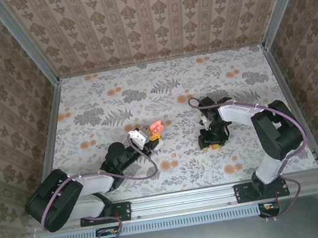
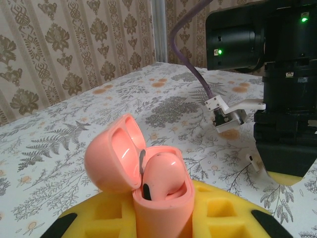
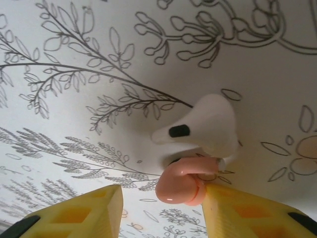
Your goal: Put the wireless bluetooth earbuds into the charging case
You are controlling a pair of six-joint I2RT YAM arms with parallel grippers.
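My left gripper (image 2: pixel 163 218) is shut on the charging case (image 2: pixel 161 198), an orange-pink case standing upright between the yellow fingers (image 2: pixel 223 213). Its hinged lid (image 2: pixel 111 153) is swung open to the left. One pink earbud (image 2: pixel 161 173) sits in the case. From above, the case (image 1: pixel 156 128) is at mid-table, in the left gripper (image 1: pixel 153 138). My right gripper (image 3: pixel 162 193) is open and low over the table. A second pink earbud (image 3: pixel 181 181) lies between the fingers, touching the right finger (image 3: pixel 237 208). A white earbud (image 3: pixel 203 124) lies just beyond it.
The floral tablecloth (image 1: pixel 166 88) stretches toward the back, and patterned walls close in three sides. My right arm (image 1: pixel 248 114) bends down to the right gripper (image 1: pixel 213 141), roughly a hand's width right of the case. Its dark body (image 2: pixel 287 99) looms at the right of the left wrist view.
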